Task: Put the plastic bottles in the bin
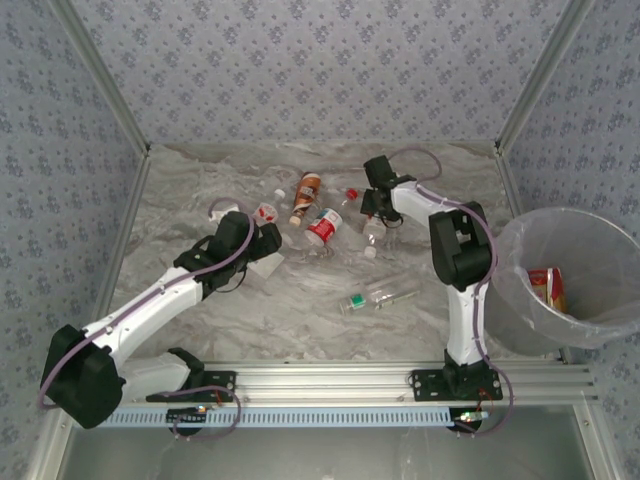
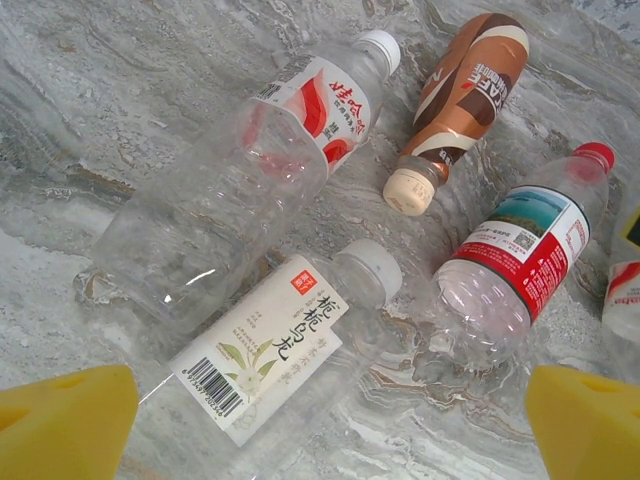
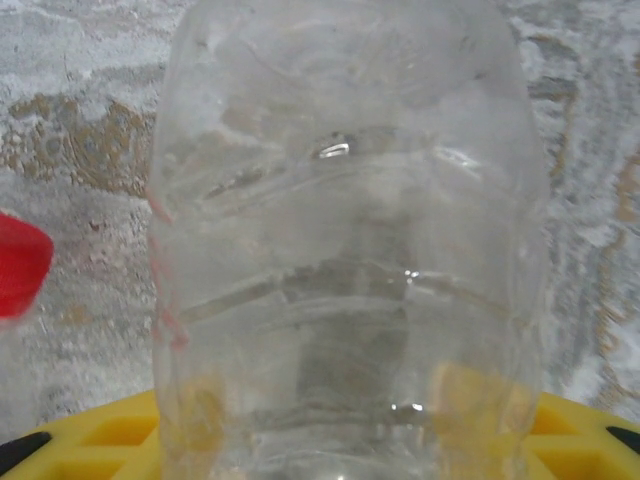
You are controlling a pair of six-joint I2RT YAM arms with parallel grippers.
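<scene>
Several plastic bottles lie on the marbled table. Under my left gripper (image 2: 325, 430), which is open, a clear white-labelled bottle (image 2: 270, 350) rests between the yellow fingertips (image 2: 60, 420). Beyond it lie a red-and-white-labelled bottle (image 2: 300, 110), a brown bottle (image 2: 465, 85) and a red-capped bottle (image 2: 520, 250). My right gripper (image 1: 375, 210) is at the right end of the cluster, its yellow pads (image 3: 90, 440) against both sides of a clear bottle (image 3: 350, 250). The bin (image 1: 505, 250) stands at the far right.
A green-labelled clear bottle (image 1: 380, 295) lies alone in the middle of the table. A red cap (image 3: 20, 275) sits just left of the gripped bottle. A red-and-yellow item (image 1: 545, 285) is inside the bin. Patterned walls close off the back and sides.
</scene>
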